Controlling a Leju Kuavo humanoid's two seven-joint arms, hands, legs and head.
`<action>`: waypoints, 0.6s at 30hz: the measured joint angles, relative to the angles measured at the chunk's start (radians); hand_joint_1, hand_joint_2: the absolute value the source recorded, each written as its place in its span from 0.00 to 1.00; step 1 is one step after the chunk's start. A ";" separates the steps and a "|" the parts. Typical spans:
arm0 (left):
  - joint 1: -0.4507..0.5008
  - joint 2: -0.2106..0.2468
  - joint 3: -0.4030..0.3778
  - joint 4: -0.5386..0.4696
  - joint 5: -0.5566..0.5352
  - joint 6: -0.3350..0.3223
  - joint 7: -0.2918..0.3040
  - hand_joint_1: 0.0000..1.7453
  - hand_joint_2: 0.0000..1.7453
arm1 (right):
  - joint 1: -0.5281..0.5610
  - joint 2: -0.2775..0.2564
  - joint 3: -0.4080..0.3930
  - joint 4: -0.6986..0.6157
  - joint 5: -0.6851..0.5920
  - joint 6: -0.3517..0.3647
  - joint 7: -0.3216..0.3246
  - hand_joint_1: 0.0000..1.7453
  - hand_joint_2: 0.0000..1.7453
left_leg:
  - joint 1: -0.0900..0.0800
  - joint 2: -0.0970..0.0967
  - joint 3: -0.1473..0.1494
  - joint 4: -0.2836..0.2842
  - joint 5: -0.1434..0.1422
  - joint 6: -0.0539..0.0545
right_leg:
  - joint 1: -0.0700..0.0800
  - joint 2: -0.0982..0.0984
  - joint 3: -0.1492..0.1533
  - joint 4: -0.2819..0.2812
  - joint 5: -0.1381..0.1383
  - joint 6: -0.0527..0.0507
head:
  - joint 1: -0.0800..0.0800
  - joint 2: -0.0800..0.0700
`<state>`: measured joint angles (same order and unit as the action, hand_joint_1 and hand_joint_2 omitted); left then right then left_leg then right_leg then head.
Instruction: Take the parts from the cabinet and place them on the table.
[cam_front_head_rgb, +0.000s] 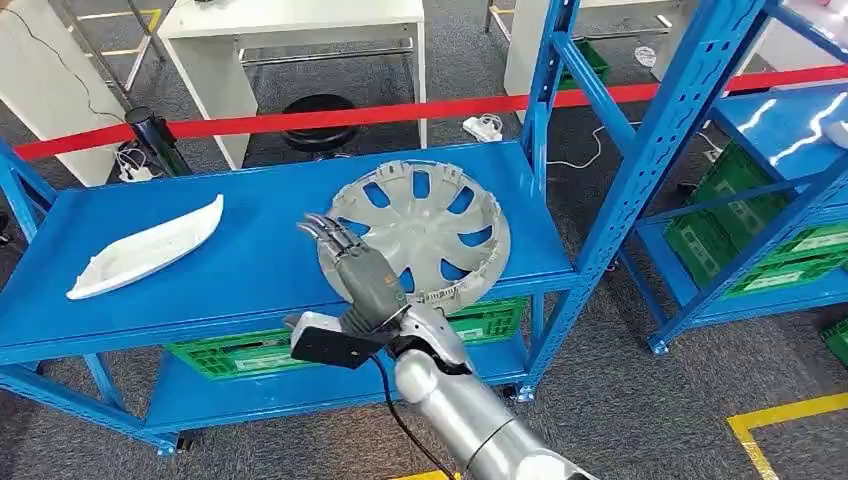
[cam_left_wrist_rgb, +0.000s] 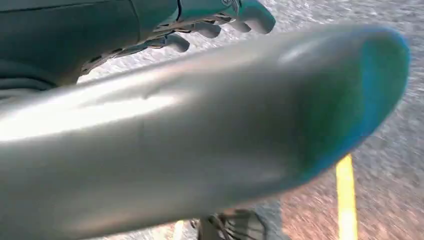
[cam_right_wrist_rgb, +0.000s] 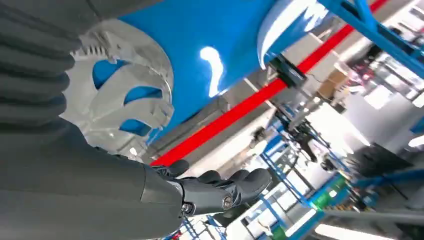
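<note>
A silver wheel cover lies flat on the blue cabinet shelf, toward its right end. A long white curved part lies at the shelf's left end. My right hand reaches in over the shelf at the wheel cover's left rim, fingers stretched forward and close together, with nothing in them. The right wrist view has the wheel cover beside my dark fingers, and the white part farther off. My left hand hangs over the grey floor, its fingers loose and holding nothing.
Green crates sit on the lower shelf. A blue upright post stands just right of the wheel cover, with a second blue rack and more green crates beyond. A red tape barrier and a white table stand behind the cabinet.
</note>
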<state>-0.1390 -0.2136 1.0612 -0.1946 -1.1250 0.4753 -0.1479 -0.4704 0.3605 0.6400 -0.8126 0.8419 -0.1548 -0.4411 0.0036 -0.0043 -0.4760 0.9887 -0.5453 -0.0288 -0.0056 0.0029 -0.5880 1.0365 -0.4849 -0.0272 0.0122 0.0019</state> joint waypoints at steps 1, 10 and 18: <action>-0.001 -0.002 0.000 0.000 0.003 -0.002 -0.014 0.00 0.00 | -0.003 0.000 0.017 0.005 0.000 -0.011 0.021 0.00 0.00 | 0.000 0.000 0.000 0.000 0.000 0.000 | 0.000 0.000 0.000 0.000 0.000 0.000 | 0.000 0.000; -0.002 0.004 0.027 -0.001 0.045 0.001 -0.005 0.00 0.00 | -0.027 0.000 0.056 0.017 0.108 -0.082 0.146 0.00 0.00 | 0.000 0.000 0.000 0.000 0.000 0.000 | 0.000 0.000 0.000 -0.001 0.000 0.000 | 0.000 0.000; 0.025 0.026 0.083 -0.001 0.098 0.023 0.001 0.00 0.00 | -0.034 -0.002 0.034 0.017 0.193 -0.111 0.189 0.00 1.00 | 0.000 0.000 0.001 0.000 0.000 0.000 | 0.000 0.000 0.000 -0.001 0.000 0.000 | 0.000 0.000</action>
<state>-0.1138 -0.1873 1.1441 -0.1957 -1.0273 0.4982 -0.1465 -0.5047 0.3582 0.6744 -0.7958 1.0345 -0.2662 -0.2525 0.0037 -0.0041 -0.4749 0.9886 -0.5455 -0.0287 -0.0052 0.0034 -0.5882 1.0354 -0.4849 -0.0271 0.0118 0.0023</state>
